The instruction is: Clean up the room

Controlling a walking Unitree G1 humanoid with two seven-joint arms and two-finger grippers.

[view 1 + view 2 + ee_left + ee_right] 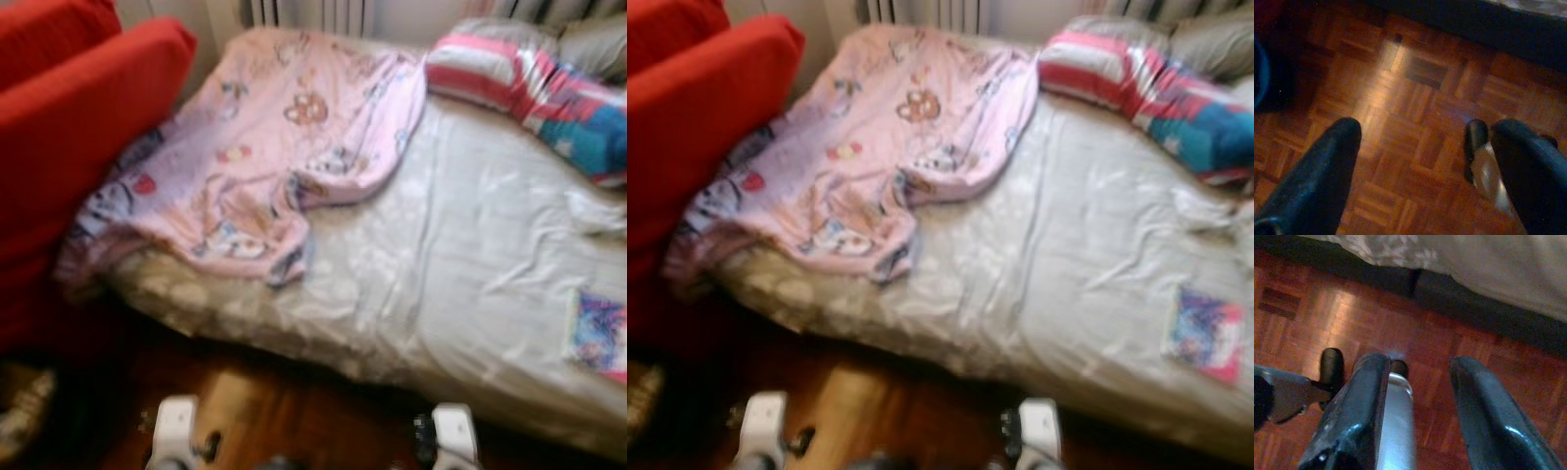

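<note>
two eye views, same scene: a bed (460, 264) with a pale grey patterned sheet runs across the frame, blurred throughout.
blanket: a pink cartoon-print blanket (265, 147) lies crumpled over the upper left part of the bed, its lower edge hanging off the near left corner.
pillows: a pink-and-white striped pillow (480, 69) sits at the top right, touching a blue-and-red printed cushion (588, 122) at the right edge.
book: a colourful thin book (1205, 333) lies flat on the sheet at the lower right, well apart from the blanket.
armchair: a red armchair (69, 127) fills the upper left, just beside the bed.
radiator: a white radiator (309, 15) stands at the top centre behind the bed.
floor: dark wood parquet floor (284, 411) runs along the bottom, with the robot's two white grippers (176, 431) at the bottom edge.
left wrist view: the left gripper (1425, 161) hangs over the parquet, its two black fingers (1317, 181) spread well apart, holding nothing; the dark bed edge is across the top.
right wrist view: the right gripper (1418, 401) hangs over the parquet near the bed's side, fingers (1488, 416) apart with a clear gap, holding nothing; the sheet's hem is along the top.
</note>
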